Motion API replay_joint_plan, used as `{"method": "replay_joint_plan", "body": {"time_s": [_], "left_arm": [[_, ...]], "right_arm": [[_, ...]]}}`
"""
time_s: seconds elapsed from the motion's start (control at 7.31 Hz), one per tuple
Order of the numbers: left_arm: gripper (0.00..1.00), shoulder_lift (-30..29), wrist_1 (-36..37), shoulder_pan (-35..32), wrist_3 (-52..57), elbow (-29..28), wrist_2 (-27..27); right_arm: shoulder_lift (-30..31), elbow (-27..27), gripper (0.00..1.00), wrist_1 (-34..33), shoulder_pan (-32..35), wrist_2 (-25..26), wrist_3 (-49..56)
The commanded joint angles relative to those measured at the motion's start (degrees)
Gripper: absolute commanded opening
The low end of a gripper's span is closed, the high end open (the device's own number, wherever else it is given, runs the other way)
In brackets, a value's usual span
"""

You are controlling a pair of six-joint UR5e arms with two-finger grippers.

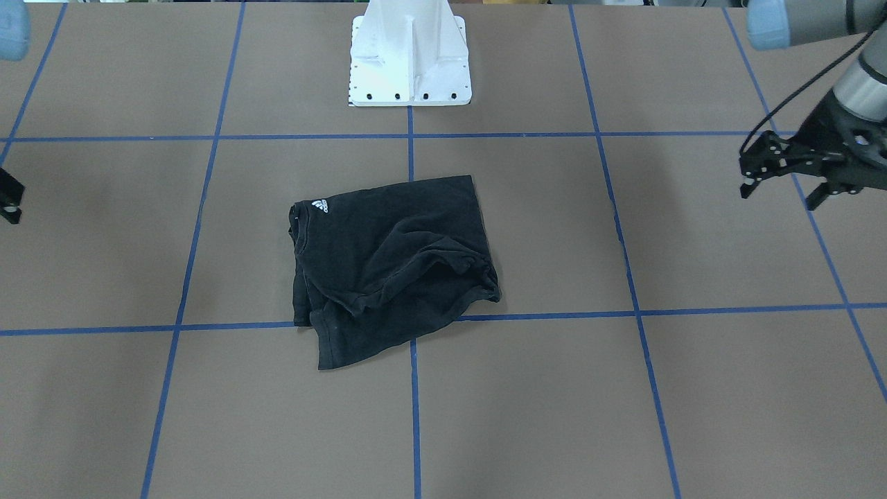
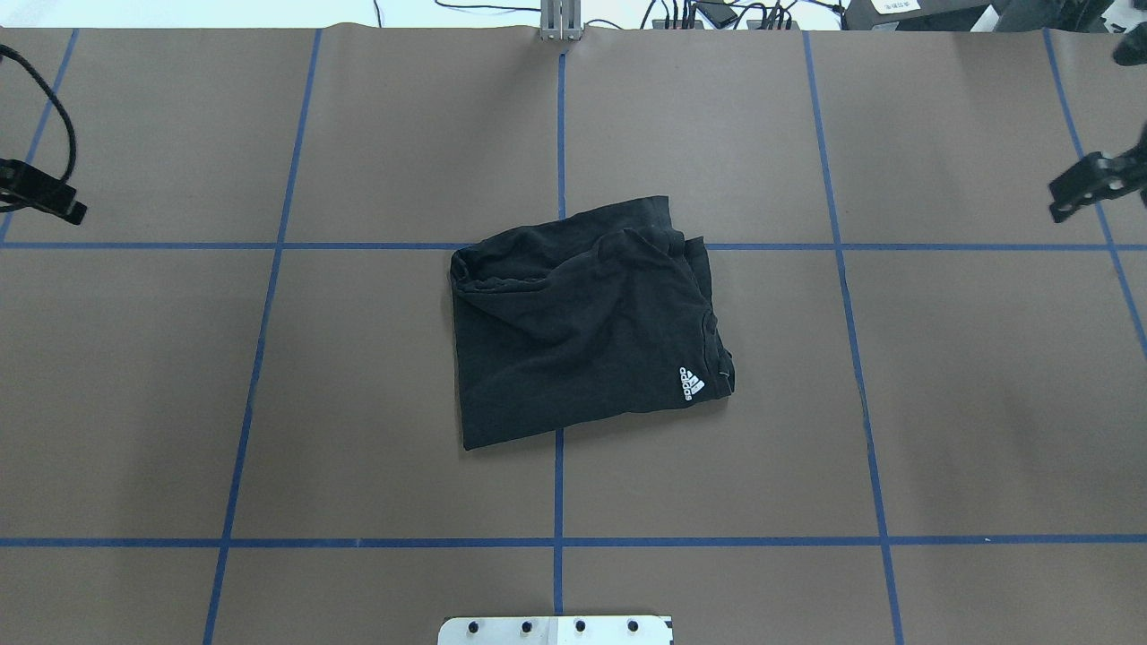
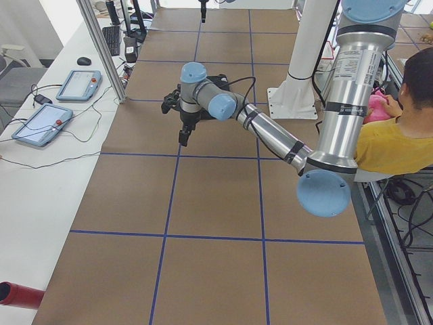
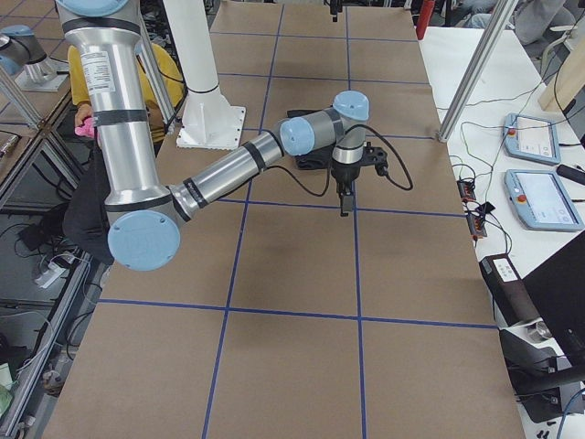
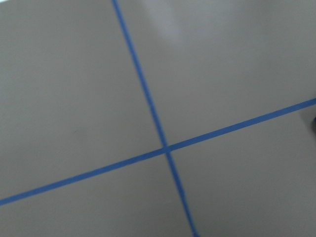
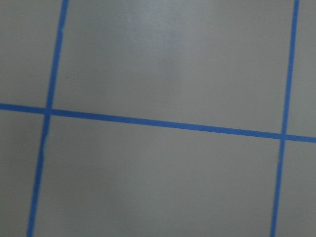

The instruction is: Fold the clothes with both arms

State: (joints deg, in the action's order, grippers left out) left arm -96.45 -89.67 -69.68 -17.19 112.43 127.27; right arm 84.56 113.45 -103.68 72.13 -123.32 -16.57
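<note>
Shirt [image 2: 582, 331] sits folded but lumpy, straight out from the base block [image 1: 410, 62]. My left gripper [image 1: 777, 199] hangs spread, right gripper [image 2: 1080, 190] too, both well off to its sides. I'd smooth that bunched hem before refolding.

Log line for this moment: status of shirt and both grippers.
T-shirt: folded, rumpled, centre of table | left gripper: open, empty, off to its side | right gripper: off to its side, jaws open
</note>
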Motion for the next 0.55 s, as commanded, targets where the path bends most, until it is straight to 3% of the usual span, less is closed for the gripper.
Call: {"method": "replay_joint_plan", "body": {"time_s": [0.0,0.14,0.41], "left_arm": [[1.0,1.0,0.11,-9.99,20.97,-10.5,0.79],[1.0,1.0,0.02,-13.69,28.2,-14.83,0.79],[1.0,2.83,0.28,-19.24,33.01,-17.15,1.66]], "right_arm": [[9.71,-0.33,1.0,0.23,8.0,-1.73,13.1],[12.1,-0.68,1.0,0.32,10.29,-2.18,15.75],[17.29,-1.29,1.0,3.02,12.41,-2.19,16.92]]}}
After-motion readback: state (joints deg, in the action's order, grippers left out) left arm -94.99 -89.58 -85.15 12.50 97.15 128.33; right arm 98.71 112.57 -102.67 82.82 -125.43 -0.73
